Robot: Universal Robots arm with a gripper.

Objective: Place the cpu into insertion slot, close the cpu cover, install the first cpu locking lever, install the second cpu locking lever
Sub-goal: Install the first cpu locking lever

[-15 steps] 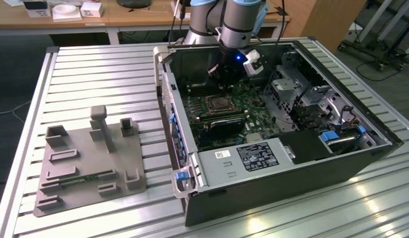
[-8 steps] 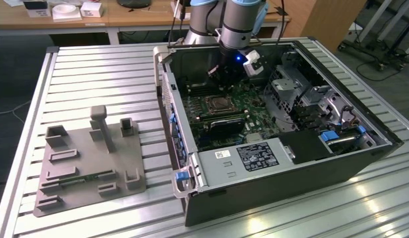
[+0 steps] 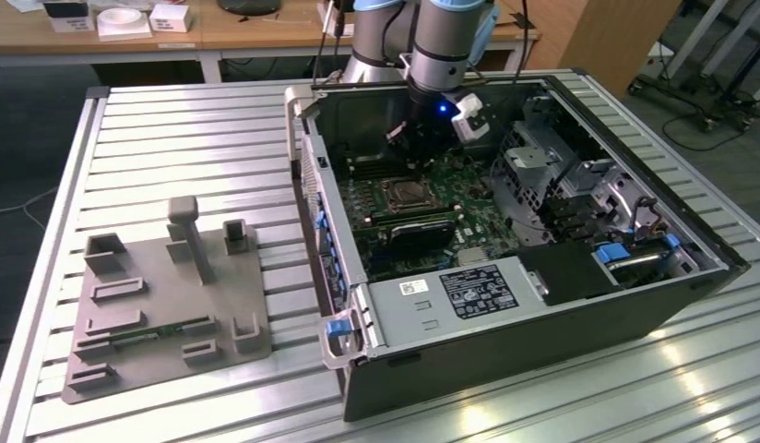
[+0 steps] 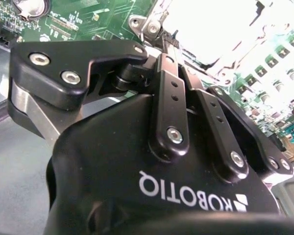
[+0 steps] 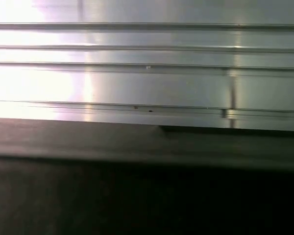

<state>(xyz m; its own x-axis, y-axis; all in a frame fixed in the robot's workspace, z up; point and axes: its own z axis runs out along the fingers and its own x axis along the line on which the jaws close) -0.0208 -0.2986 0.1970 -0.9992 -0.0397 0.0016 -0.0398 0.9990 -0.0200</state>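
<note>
Currently, gripper (image 3: 411, 148): we saw it inside the computer case (image 3: 504, 369); finger state, closed.
Insertion slot (image 3: 409, 194): just below it.

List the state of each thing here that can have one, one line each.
Computer case: lying on its side, side panel off, inside exposed.
Processor socket: on the green board, metal frame around a dark centre; whether a chip sits inside cannot be told.
Gripper: inside the case, above the board beyond the socket.
</note>
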